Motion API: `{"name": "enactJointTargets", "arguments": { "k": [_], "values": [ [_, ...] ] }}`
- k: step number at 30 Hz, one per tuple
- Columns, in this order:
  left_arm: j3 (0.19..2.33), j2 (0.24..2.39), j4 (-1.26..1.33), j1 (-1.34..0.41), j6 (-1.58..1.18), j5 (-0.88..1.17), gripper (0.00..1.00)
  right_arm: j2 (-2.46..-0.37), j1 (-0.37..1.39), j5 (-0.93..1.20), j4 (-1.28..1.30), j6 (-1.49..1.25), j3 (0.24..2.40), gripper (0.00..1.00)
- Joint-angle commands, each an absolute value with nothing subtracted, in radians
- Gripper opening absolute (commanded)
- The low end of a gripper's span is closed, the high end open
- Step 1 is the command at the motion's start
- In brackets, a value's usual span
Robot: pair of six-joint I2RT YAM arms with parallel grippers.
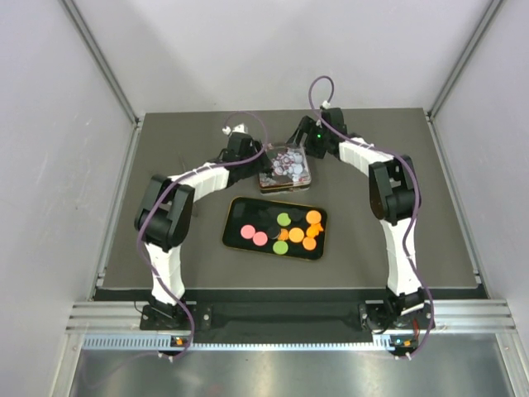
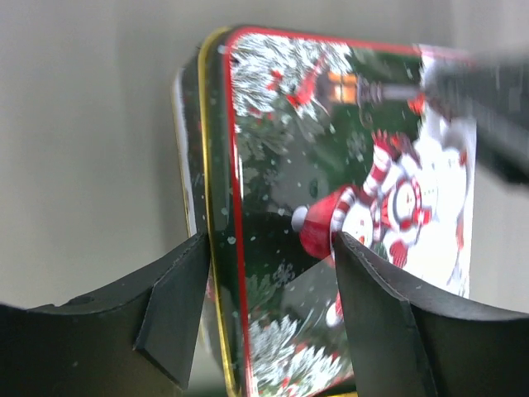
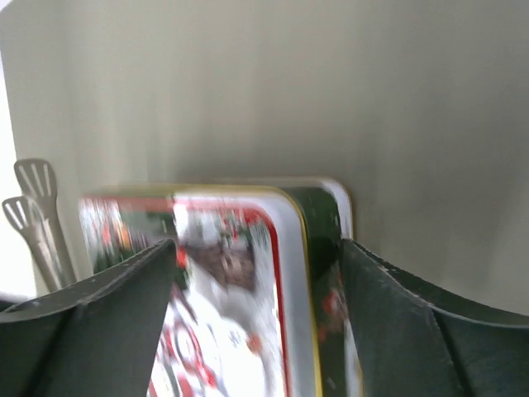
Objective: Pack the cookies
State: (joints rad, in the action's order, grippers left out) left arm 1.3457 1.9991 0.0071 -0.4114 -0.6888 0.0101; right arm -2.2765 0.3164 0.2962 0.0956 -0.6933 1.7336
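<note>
1. Left tool [image 2: 269,240] stands with its fingers apart, straddling one edge of the tin [image 1: 285,168]. One finger is at the gold rim and the other over the pictured lid [image 2: 289,141]. No firm clamp shows.
2. Right tool [image 3: 256,244] is likewise spread across the opposite edge. Its view is blurred, so contact cannot be judged.
3. The tin sits closed at the far middle of the worktop [image 1: 413,182], just behind the tray [image 1: 234,205]. The cookies [image 1: 296,235] lie loose on the tray, so none are packed yet.
4. Risk: if only one side bites, the lid could tilt and jam on the base instead of lifting free.
5. Risk: the whole tin may rise with the lid, because nothing visibly holds the base down. It could then drop or slide.
6. Risk: a tin that skids toward the near side could strike the tray and scatter the cookies.
7. Risk: the tongs [image 3: 37,207] lie near the tin on the left tool's side. A wide swing there could knock them out of reach.
</note>
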Motion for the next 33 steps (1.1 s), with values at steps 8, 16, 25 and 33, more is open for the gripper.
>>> {"name": "enactJointTargets", "arguments": {
  "k": [8,16,25,33],
  "values": [
    [1.239,1.893,-0.066,-0.393,-0.687,-0.005,0.78,-2.306,0.288,0.344,0.166,-0.546,1.894,0.88],
    [1.279,1.881,-0.01,-0.348,-0.702,0.079,0.82,-2.29,0.276,0.371,0.186,-0.503,1.891,0.88],
    [1.229,1.905,0.198,-0.319,-0.805,0.144,0.83,-2.255,0.293,0.451,0.187,-0.463,1.839,0.89],
    [1.105,1.925,0.367,-0.37,-0.992,0.123,0.78,-2.264,0.313,0.446,0.192,-0.454,1.835,0.88]
  ]
}}
